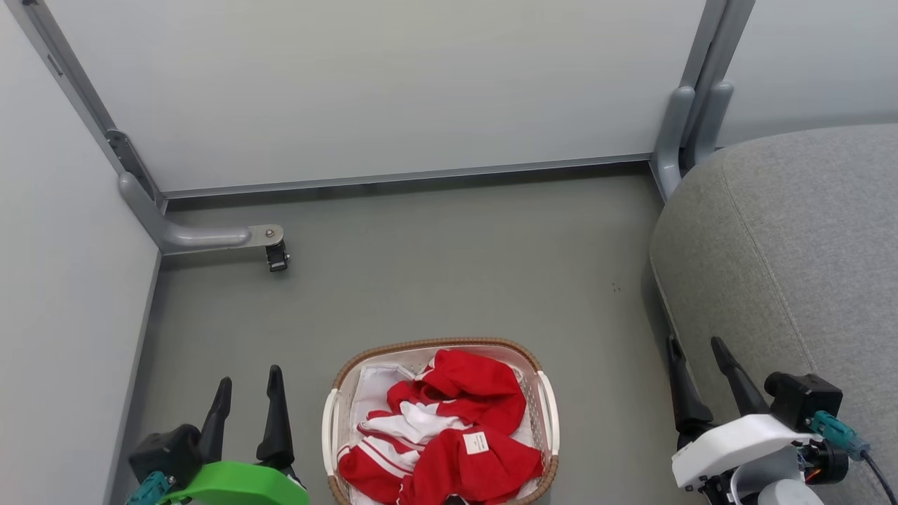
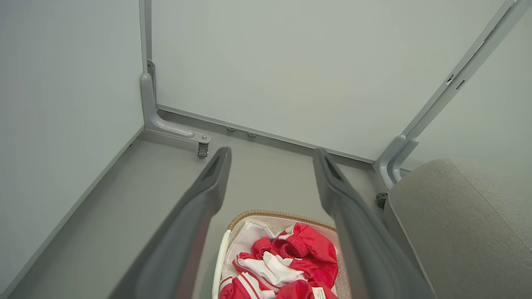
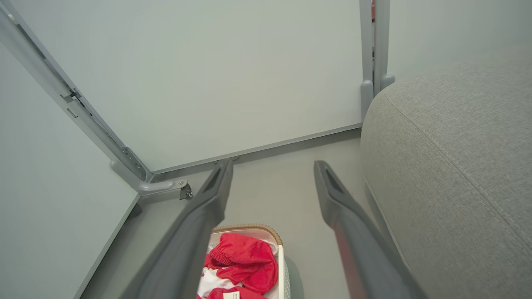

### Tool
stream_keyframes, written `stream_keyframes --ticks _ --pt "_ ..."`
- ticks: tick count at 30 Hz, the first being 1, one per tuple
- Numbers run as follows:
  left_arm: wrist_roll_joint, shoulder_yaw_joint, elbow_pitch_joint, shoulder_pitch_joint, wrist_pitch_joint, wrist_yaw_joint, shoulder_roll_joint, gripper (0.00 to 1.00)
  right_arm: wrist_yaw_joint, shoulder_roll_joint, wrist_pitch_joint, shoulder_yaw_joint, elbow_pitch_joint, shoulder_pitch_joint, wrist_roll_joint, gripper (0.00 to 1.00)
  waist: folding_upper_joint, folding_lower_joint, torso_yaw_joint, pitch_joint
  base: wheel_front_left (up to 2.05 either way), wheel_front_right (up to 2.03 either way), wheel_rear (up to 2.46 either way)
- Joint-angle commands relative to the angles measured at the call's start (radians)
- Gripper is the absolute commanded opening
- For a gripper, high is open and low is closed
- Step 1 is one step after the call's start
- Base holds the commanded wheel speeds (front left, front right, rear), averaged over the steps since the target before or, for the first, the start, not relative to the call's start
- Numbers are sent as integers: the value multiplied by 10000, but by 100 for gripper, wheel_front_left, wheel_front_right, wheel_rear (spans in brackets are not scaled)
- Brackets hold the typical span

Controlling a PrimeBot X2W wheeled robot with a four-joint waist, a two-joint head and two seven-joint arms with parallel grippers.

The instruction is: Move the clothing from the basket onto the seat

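Head view: left gripper (image 1: 250, 376), lower left, and right gripper (image 1: 695, 341), lower right, stand parted and empty. The clothing (image 1: 449, 428) fills the basket (image 1: 435, 344), bottom centre.
Left wrist view: clothing (image 2: 291, 257) at bottom centre, untouched.
Right wrist view: seat (image 3: 449, 166) at right.
Advised: pinch the top fold deep.

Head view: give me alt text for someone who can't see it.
An oval cream-white plastic laundry basket with a brown woven-look rim sits on the grey floor, piled with bright red and white clothing. A large grey fabric seat stands to its right. The left gripper and right gripper, both open, flank the basket.
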Motion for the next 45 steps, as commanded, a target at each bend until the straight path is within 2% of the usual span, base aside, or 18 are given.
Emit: stream_keyframes --ticks 1,28,45 --pt "203 -17 -3 129 -91 -8 72 100 3 -57 -97 29 1 -31 -233 100 0 0 6 -3 0 0 0" --pt "1818 -363 489 207 -599 34 86 100 2 -82 -590 184 157 -62 -2128 100 0 0 71 33 0 0 0" --pt "1513 -406 530 124 -567 59 85 100 2 -81 -595 97 70 -106 -2122 100 0 0 69 160 0 0 0"
